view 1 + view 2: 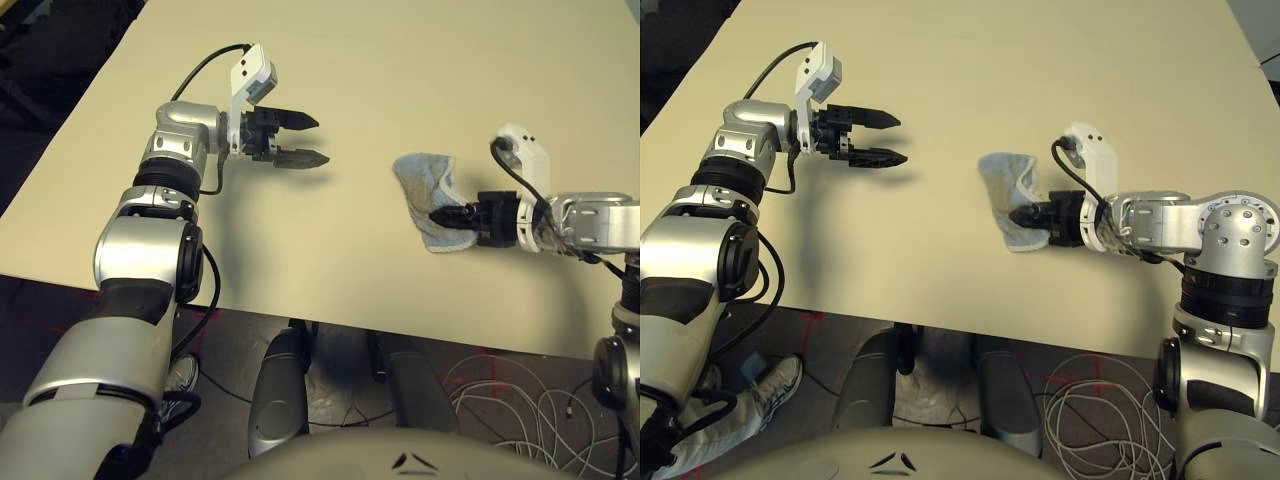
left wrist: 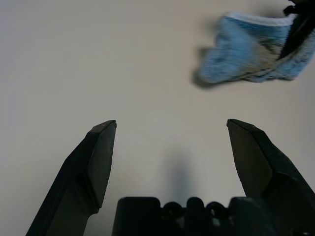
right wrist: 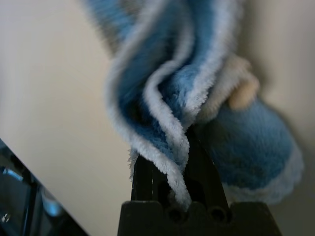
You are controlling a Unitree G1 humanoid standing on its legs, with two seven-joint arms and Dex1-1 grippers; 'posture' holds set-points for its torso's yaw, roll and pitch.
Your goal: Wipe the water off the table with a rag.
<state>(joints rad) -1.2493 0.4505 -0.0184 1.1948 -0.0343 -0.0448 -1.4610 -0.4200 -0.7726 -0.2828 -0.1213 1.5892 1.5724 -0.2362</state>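
The right arm reaches inward low over the surface [image 1: 420,60], its end effector [image 1: 1025,217] clenched on the one rag [image 1: 425,190]. The left end effector [image 1: 305,140] hovers well apart, released, fingers spread. The rag is crumpled, blue-grey terry with white edging, lying right of centre on the surface.
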